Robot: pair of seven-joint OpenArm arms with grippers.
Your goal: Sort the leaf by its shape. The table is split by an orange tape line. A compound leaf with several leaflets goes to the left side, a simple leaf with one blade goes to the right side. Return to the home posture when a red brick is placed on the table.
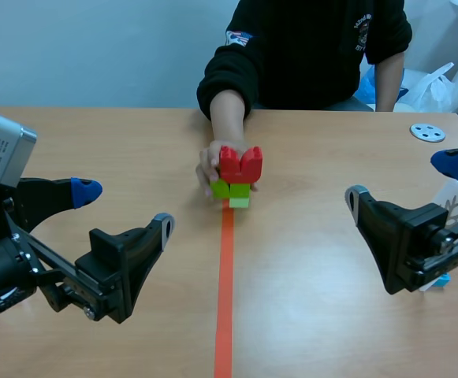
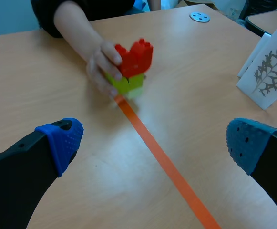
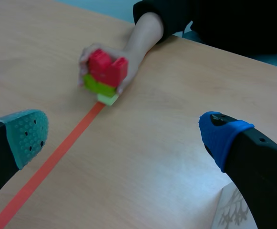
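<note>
A hand point(image 1: 213, 161) holds a red brick point(image 1: 240, 163) on green ones point(image 1: 230, 189) at the tape's point(image 1: 225, 291) far end; the leaf card point(image 2: 267, 71) stands on the tabletop point(image 1: 315, 260) beside the right jaws; left jaws and right jaws are both released.

The left arm point(image 1: 8, 268) is sitting low over the near left corner of the worktop point(image 1: 315, 315); the left end effector point(image 1: 124, 207) is pointing toward the far edge, its fingers point(image 2: 57, 143) spread wide. The right arm point(image 1: 426, 244) is sitting low at the near right corner; the right end effector point(image 1: 405, 179) is likewise gaping wide.
</note>
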